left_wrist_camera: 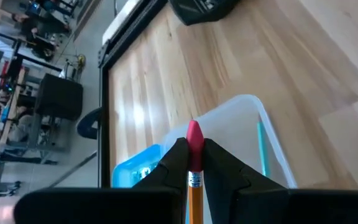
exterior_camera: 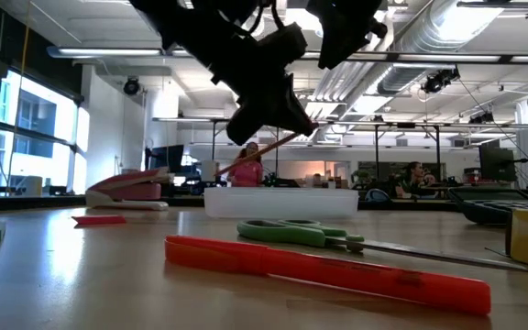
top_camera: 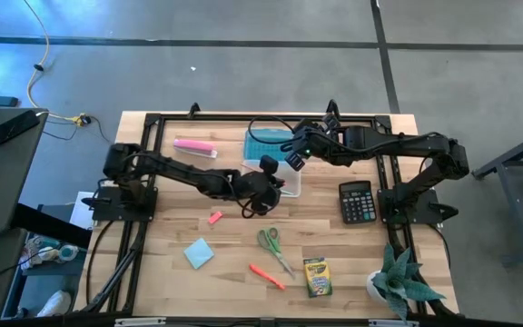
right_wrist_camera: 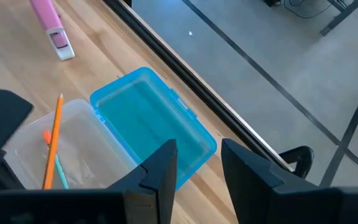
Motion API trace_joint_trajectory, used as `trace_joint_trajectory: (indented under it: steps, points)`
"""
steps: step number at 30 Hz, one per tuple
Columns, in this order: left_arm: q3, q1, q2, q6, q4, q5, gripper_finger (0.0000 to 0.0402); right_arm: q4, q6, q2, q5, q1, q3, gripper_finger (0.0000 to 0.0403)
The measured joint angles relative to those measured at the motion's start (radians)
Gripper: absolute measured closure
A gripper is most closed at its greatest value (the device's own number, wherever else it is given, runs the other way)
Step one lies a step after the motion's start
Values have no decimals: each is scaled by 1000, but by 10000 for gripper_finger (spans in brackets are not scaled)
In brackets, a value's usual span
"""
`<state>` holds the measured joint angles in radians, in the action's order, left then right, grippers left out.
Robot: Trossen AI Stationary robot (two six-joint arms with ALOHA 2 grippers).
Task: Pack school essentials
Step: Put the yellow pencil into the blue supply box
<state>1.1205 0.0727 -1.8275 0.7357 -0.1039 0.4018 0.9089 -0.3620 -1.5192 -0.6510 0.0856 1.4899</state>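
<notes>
A clear box [top_camera: 284, 178] with its blue lid [right_wrist_camera: 148, 121] swung open stands at the table's far middle. A teal pencil [left_wrist_camera: 261, 146] lies inside it. My left gripper [top_camera: 263, 188] hangs over the box's near edge, shut on an orange pencil [right_wrist_camera: 53, 143] with a pink eraser. My right gripper [right_wrist_camera: 194, 171] hovers above the lid, open, with nothing between its fingers. On the near half of the table lie green-handled scissors [top_camera: 271, 245], an orange marker [top_camera: 267, 276], a crayon box [top_camera: 315, 277], a light-blue note pad [top_camera: 199, 252] and a short orange piece [top_camera: 214, 217]. My left gripper pinches the orange pencil between its two fingertips at the metal band [left_wrist_camera: 195, 180] just behind the eraser. The eraser [left_wrist_camera: 194, 137] sticks out past the fingertips and the shaft runs back between the fingers. The pencil is lifted clear, slanting over the clear box.
A long pink bar [top_camera: 194, 146] lies at the far left of the box. A black calculator [top_camera: 356, 201] sits to the box's right, and a potted plant [top_camera: 402, 282] stands at the near right corner. Black frame rails [top_camera: 143, 182] run along both sides.
</notes>
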Motion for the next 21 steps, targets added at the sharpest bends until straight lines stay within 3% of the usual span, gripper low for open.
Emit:
trace_joint_trajectory:
  steps: [9,21]
  points:
    - [10,30,-13,1,-24,-133,378,-1,-6,0,0,3,0,284]
    - [10,76,-13,-27,-12,-157,375,0,-24,0,30,39,0,284]
